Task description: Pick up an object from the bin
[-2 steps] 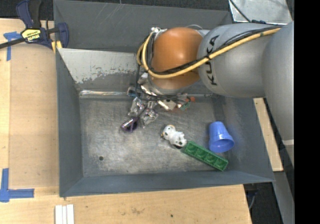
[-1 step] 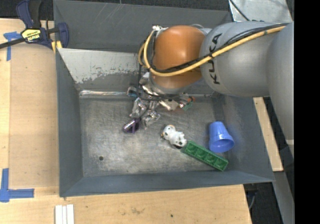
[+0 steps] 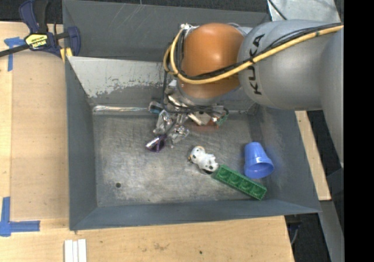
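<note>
**The Arm Is Down in the Bin, Next to a Little Purple Thing**

The camera looks down into a grey metal bin (image 3: 79, 155). The big grey arm (image 3: 292, 73) comes in from the right side. It has a round orange cover (image 3: 210, 56) on its wrist, and a yellow cable (image 3: 274, 44) runs along it.

The end effector (image 3: 170, 129) hangs low over the bin floor, near the back wall and about halfway across. I cannot tell how far open it is, and I cannot tell if it has hold of anything.

A small purple thing (image 3: 155, 144) lies on the bin floor right at the tip of the end effector, on the side nearer the left wall. It is the closest thing to the end effector. It is too small to say what it is.

A little white toy (image 3: 201, 159) lies near the middle of the floor, a bit toward the front. A long green block (image 3: 239, 183) with bumps on top lies just beside it and points toward the front right corner. A blue cup (image 3: 257, 161) lies on its side by the right wall, touching the green block.
</note>
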